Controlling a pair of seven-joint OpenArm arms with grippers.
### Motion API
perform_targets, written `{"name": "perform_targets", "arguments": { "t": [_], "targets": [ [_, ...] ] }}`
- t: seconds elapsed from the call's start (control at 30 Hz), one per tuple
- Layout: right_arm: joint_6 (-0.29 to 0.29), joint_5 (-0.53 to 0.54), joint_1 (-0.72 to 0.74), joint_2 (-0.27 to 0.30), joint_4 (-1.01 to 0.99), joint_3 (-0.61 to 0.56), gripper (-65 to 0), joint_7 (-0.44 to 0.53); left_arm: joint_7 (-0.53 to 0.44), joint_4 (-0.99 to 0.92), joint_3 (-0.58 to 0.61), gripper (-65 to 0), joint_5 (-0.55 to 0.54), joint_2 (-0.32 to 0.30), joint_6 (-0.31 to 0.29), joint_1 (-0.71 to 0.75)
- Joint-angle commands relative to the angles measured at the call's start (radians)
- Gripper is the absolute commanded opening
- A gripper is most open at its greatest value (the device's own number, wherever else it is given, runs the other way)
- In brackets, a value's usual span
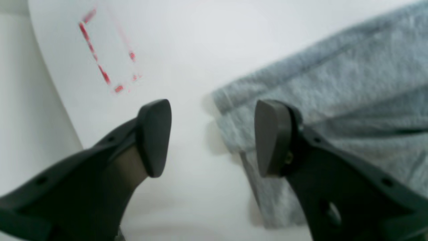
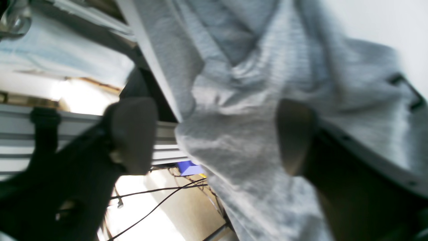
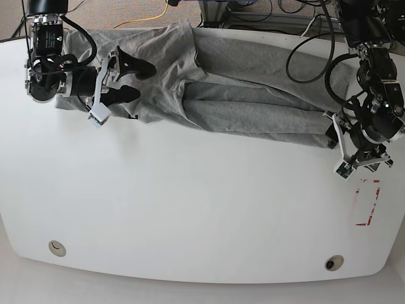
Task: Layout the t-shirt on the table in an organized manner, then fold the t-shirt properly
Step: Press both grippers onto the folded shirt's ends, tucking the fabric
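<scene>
T-shirt bunched in a long band across far side of table, not yet spread. Left gripper part open, empty, beside one end; right gripper wide over the other, gripping nothing, placed to pull it flat.

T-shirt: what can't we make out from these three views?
- t-shirt far hem: base view, cut off past the table edge.
- Printed lettering: no view shows it legibly.
- right gripper: right wrist view, motion-blurred; cloth contact unclear.
</scene>
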Motion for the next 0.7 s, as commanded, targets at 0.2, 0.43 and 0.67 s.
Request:
{"name": "perform_targets", "arguments": {
  "t": [0.2, 0.43, 0.67],
  "targets": [
    [0.002, -0.129, -0.052, -0.001, 0.014, 0.047, -59.5, 0.033, -0.010, 0.021, -0.086, -45.0, 0.007, 0.002, -0.001, 0.094],
    [0.002, -0.347, -0.092, -0.024, 0.014, 0.059, -55.5, 0.050, -0.040, 0.015, -0.114, -49.0, 0.009, 0.005, -0.001, 0.189],
    [0.002, -0.526, -0.125, -0.044, 0.017, 0.073, -55.5, 0.132, -0.172, 0.000, -0.112, -49.0, 0.017, 0.011, -0.001, 0.296]
  ]
}}
